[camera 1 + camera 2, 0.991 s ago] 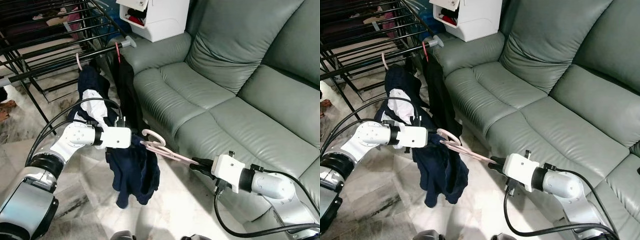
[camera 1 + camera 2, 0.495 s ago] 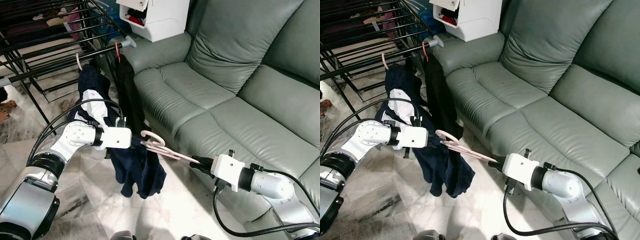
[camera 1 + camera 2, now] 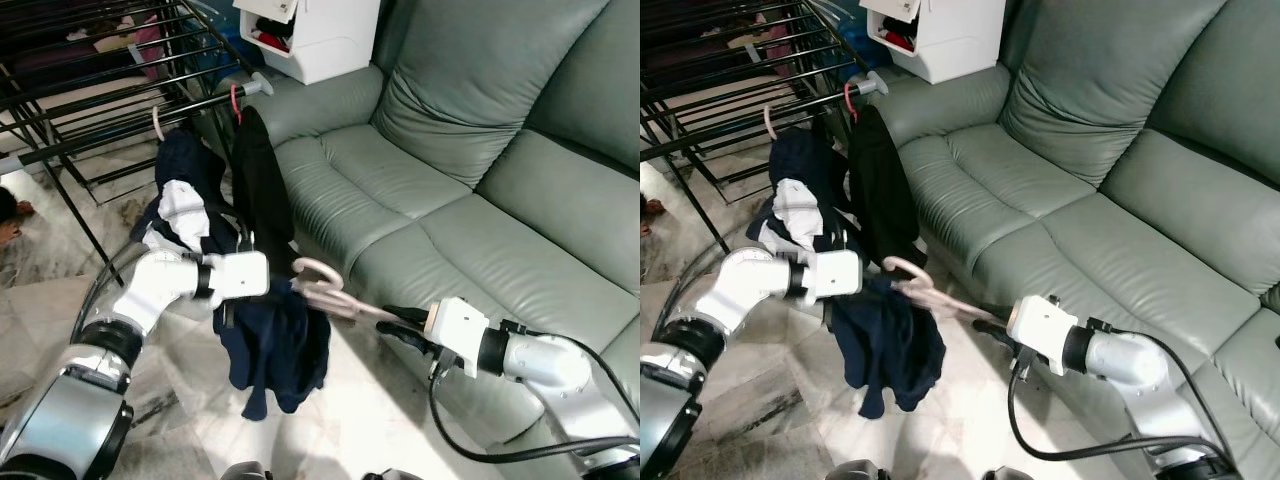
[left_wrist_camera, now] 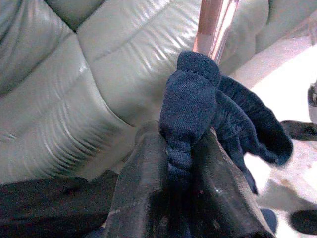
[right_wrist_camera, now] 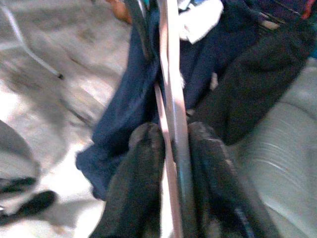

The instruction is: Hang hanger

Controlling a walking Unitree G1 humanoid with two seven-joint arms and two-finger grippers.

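Pink hanger (image 3: 335, 297) clamped by right hand (image 3: 400, 327), left hand (image 3: 283, 282) gripping navy garment (image 3: 275, 350)

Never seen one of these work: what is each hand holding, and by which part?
Right hand: the pink hanger, gripped at one arm's end. Left hand: the navy garment, pinched by a bunched fold.

Hidden and blurred parts

The pale pink plastic hanger (image 3: 330, 290) blurs where the dark navy knitted garment (image 3: 275, 345) drapes over its far arm; the black metal drying rack (image 3: 95, 95) runs past the edge.
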